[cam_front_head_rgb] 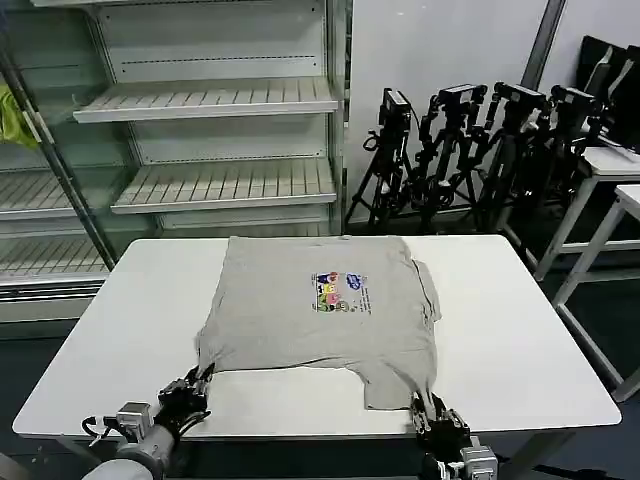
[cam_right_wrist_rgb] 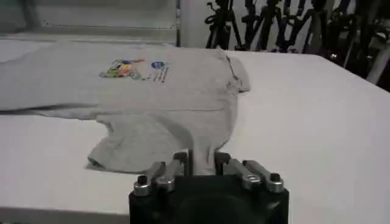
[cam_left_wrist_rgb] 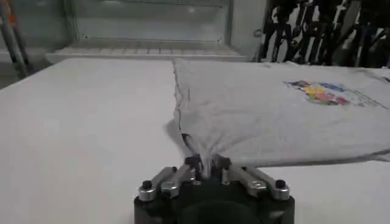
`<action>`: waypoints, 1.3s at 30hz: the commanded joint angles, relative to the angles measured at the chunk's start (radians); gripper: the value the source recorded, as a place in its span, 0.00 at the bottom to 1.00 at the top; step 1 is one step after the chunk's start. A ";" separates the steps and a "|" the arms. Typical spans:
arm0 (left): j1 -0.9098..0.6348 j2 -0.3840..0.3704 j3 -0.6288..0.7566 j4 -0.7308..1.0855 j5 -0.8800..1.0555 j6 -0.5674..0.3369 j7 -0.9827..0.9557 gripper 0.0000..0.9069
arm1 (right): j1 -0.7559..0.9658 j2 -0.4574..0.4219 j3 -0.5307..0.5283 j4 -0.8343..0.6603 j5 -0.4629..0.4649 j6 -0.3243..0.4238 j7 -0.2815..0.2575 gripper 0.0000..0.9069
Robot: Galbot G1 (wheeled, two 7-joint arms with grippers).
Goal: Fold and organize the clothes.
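a light grey shirt (cam_front_head_rgb: 320, 310) lies spread on the white table (cam_front_head_rgb: 520, 350), printed graphic (cam_front_head_rgb: 341, 291) facing up. at the table's near edge, the left gripper (cam_front_head_rgb: 190, 392) is closed on the shirt's near-left corner, fabric bunched between its fingers (cam_left_wrist_rgb: 194, 163). the right gripper (cam_front_head_rgb: 432, 420) pinches the near-right corner likewise. both arms are mostly cut off below; the shirt's collar cannot be made out.

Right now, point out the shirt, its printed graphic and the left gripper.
shirt (cam_front_head_rgb: 290, 320), head view, plain grey middle.
printed graphic (cam_front_head_rgb: 340, 291), head view, centre of print.
left gripper (cam_left_wrist_rgb: 206, 165), left wrist view, between fingertips pinching fabric.
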 commanded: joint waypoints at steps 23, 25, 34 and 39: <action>0.235 0.014 -0.103 -0.371 0.040 0.013 -0.018 0.06 | -0.264 -0.121 0.109 0.351 0.044 0.081 0.018 0.00; 0.240 0.016 -0.123 -0.368 0.036 0.013 -0.019 0.06 | -0.274 -0.125 0.140 0.351 0.066 0.081 0.019 0.00; 0.199 0.041 -0.173 -0.325 -0.013 0.013 -0.020 0.06 | -0.174 -0.145 0.232 0.328 0.185 0.089 0.026 0.00; 0.173 0.034 -0.146 -0.353 -0.006 0.011 -0.006 0.06 | -0.148 -0.138 0.211 0.312 0.185 0.122 0.031 0.00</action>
